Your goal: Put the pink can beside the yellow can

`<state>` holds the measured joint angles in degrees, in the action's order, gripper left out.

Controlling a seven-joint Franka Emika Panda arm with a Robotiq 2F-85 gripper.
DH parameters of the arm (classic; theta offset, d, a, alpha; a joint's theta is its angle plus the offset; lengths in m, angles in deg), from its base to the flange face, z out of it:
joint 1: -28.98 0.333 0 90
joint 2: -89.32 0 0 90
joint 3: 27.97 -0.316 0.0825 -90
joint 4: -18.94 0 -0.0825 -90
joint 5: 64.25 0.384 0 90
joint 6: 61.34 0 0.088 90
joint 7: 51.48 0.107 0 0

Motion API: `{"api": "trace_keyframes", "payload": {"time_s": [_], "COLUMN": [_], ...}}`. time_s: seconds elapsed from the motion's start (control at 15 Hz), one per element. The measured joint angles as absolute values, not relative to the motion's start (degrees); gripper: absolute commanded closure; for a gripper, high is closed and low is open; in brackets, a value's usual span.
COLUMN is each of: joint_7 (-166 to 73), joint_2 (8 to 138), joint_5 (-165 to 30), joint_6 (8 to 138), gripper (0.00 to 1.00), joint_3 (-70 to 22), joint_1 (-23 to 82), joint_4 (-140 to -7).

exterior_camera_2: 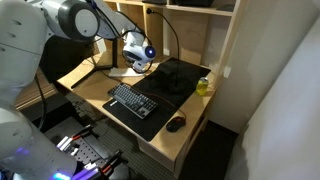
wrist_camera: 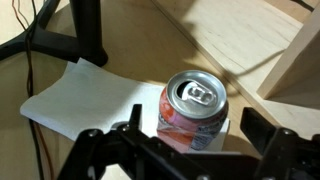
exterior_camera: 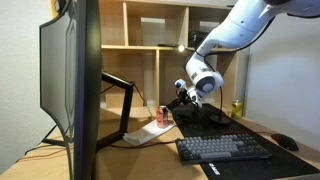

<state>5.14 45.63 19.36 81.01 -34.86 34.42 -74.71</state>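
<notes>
Claw [wrist_camera: 190,135] open wide, hanging over the pink can [wrist_camera: 193,112]. One finger [wrist_camera: 255,128] stands to each side of the can, not closed on it. Pink can upright, silvery top up, on a white sheet [wrist_camera: 70,95] on the bench [exterior_camera: 130,160], near the monitor stand [wrist_camera: 88,30]. In an exterior view it sits left of the keyboard [exterior_camera: 222,148]. Yellow can [exterior_camera: 237,108] well apart, far right, beyond the keyboard. Mouse [exterior_camera: 287,143] right of the keyboard.

pink can [wrist_camera: 193,118] between tool [wrist_camera: 190,140] fingers [wrist_camera: 262,135], on paper [wrist_camera: 80,95]
</notes>
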Motion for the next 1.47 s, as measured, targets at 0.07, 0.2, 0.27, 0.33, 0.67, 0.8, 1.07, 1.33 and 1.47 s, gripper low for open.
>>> {"api": "trace_keyframes", "payload": {"time_s": [0.07,0.2,0.27,0.33,0.67,0.8,1.07,1.33,1.47], "joint_7": [4.83,4.34,4.09,3.84,1.18,0.82,0.82,0.68,0.70], "joint_2": [45.33,45.03,45.01,45.01,44.93,44.91,44.89,44.89,44.89], "joint_5": [19.68,19.78,19.78,19.78,19.78,19.78,19.59,18.19,17.32], "joint_6": [81.00,80.91,80.67,80.31,78.83,78.53,78.21,76.74,76.34], "gripper": [0.00,0.00,0.00,0.00,0.00,0.00,0.00,0.00,0.00], "joint_3": [-34.88,-34.88,-34.88,-34.86,-34.81,-34.78,-34.71,-34.41,-34.26], "joint_1": [34.42,34.42,34.42,34.42,34.39,34.39,34.40,34.39,34.39], "joint_4": [-74.35,-74.03,-74.00,-73.99,-73.70,-73.63,-73.60,-73.60,-73.60]}}
